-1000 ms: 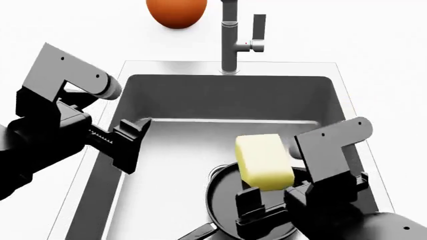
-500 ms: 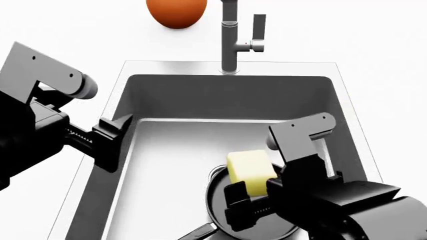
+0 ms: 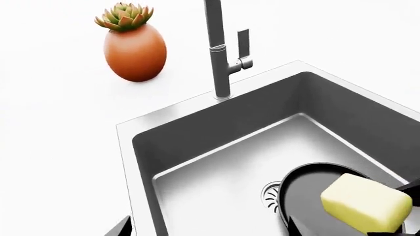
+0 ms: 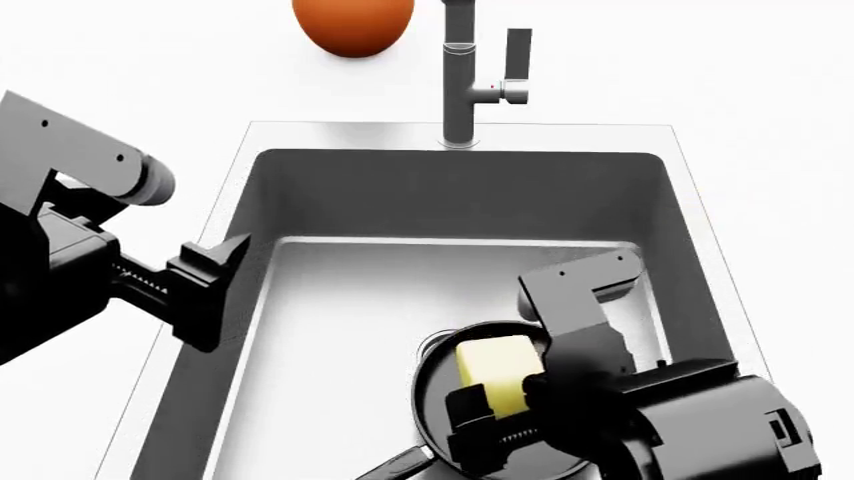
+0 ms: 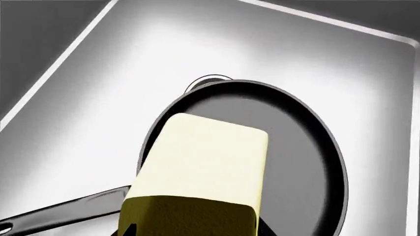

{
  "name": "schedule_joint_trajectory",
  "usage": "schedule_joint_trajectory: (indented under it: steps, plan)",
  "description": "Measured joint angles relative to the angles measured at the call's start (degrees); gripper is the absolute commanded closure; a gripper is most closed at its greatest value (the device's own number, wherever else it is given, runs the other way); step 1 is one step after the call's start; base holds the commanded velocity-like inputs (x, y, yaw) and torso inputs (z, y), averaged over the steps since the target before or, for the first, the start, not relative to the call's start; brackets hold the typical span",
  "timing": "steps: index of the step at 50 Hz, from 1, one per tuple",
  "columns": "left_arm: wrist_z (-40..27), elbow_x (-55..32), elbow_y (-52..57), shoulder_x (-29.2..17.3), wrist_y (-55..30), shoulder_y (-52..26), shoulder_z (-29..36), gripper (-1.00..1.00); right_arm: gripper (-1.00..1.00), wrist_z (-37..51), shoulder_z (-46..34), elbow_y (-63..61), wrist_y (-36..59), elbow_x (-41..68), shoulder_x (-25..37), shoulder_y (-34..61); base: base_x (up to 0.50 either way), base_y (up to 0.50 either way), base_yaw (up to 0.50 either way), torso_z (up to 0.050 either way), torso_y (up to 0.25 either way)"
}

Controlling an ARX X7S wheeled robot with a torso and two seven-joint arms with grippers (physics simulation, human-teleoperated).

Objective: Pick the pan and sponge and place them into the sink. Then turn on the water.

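Note:
The black pan [image 4: 433,398] lies on the floor of the sink [image 4: 454,190], beside the drain, with its handle toward the front. My right gripper [image 4: 505,408] is shut on the pale yellow sponge [image 4: 497,370] and holds it just over the pan's inside. The right wrist view has the sponge [image 5: 203,167] filling the space between the jaws above the pan [image 5: 302,162]. Over the sink's left rim, my left gripper [image 4: 207,290] is open and holds nothing. No water runs from the faucet [image 4: 461,80].
The faucet's side lever [image 4: 518,58] stands upright behind the sink. An orange round pot [image 3: 135,51] with a green succulent sits on the white counter at the back left. The drain [image 3: 272,192] shows beside the pan [image 3: 308,179].
The right gripper has come down and slightly left with the sponge, now low over the pan. My left gripper has drawn back leftward from above the sink's left side to its left rim.

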Motion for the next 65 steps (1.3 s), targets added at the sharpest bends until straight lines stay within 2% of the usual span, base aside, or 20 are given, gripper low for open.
schedule_joint_trajectory:
  steps: [9,10,23,32,39,49,55,65]
  plan:
    - [0.04,0.20,-0.20,-0.01,0.40,0.35,0.25,-1.00,1.00,-0.72,-1.46,3.18,-1.63,-0.86,-0.64,0.43,0.00,0.00,0.00,0.000,0.000]
    - [0.03,0.22,-0.24,0.01,0.45,0.39,0.28,-1.00,-1.00,-0.73,-1.57,3.37,-1.75,-0.93,-0.67,0.46,0.00,0.00,0.00,0.000,0.000]
    - [-0.04,0.08,-0.44,-0.07,0.69,0.73,0.41,-1.00,-1.00,-1.16,-1.84,2.60,-1.77,-1.30,-0.15,0.64,0.00,0.00,0.00,0.000,0.000]
    - [-0.10,0.09,-0.76,0.06,0.92,0.76,0.53,-1.00,-1.00,0.88,0.79,-2.51,-0.62,-0.36,1.07,1.09,0.00,0.00,0.00,0.000,0.000]
    - [-0.32,-0.04,-0.68,-0.12,1.28,1.12,0.28,-1.00,-1.00,3.59,5.32,-10.24,-1.82,0.86,2.68,-0.04,0.00,0.00,0.00,0.000,0.000]
    - [-2.10,0.71,-0.65,-0.36,3.02,2.83,-0.58,-1.00,-1.00,8.05,13.52,-21.06,-9.69,1.25,4.41,-5.02,0.00,0.00,0.00,0.000,0.000]
    - [-4.59,1.73,-0.30,-0.70,4.61,4.51,-1.73,-1.00,-1.00,11.58,18.61,-26.17,-13.37,1.06,5.17,-8.23,0.00,0.00,0.00,0.000,0.000]
    - [-11.23,2.62,4.02,-2.91,6.89,9.13,-5.06,-1.00,-1.00,16.36,25.84,-36.72,-13.33,3.17,7.74,-13.78,0.00,0.00,0.00,0.000,0.000]
